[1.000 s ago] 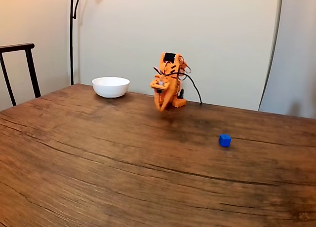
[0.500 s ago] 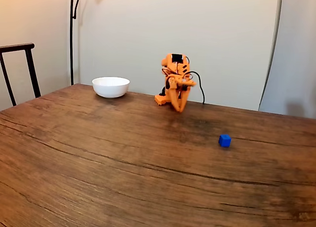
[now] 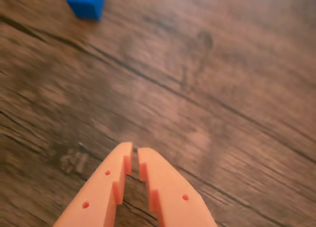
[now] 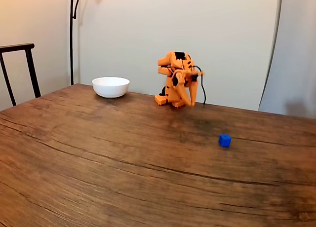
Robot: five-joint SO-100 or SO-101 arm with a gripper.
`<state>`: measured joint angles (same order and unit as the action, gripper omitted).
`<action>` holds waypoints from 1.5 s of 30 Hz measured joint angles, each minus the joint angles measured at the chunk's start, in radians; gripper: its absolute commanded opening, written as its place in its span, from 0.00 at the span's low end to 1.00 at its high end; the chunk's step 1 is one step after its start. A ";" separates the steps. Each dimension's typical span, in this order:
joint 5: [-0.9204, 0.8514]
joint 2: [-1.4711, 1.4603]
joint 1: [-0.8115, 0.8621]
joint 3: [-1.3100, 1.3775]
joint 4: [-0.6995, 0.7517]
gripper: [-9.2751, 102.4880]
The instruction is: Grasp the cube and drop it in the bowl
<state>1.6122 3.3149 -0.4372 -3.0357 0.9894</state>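
A: In the wrist view, what shows?

B: The gripper, jaws nearly closed on nothing, above the wooden table; one cube at the top left.

A: And the fixed view?

B: The gripper has swung rightward since a second ago. One cube sits unmoved, right of the arm; one bowl far left.

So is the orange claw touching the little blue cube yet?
Apart. In the wrist view the gripper sits at the bottom with its jaws nearly closed, while the cube lies at the top edge, with bare wooden table between them.
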 measured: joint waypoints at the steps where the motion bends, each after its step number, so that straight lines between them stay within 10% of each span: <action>1: 0.002 0.000 0.000 0.011 0.000 0.08; 32: 0.002 -0.026 -0.023 0.218 -0.035 0.08; 45: 0.008 -0.594 0.028 0.655 -0.037 0.08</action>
<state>1.6199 2.7213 -0.4096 -2.3807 0.9526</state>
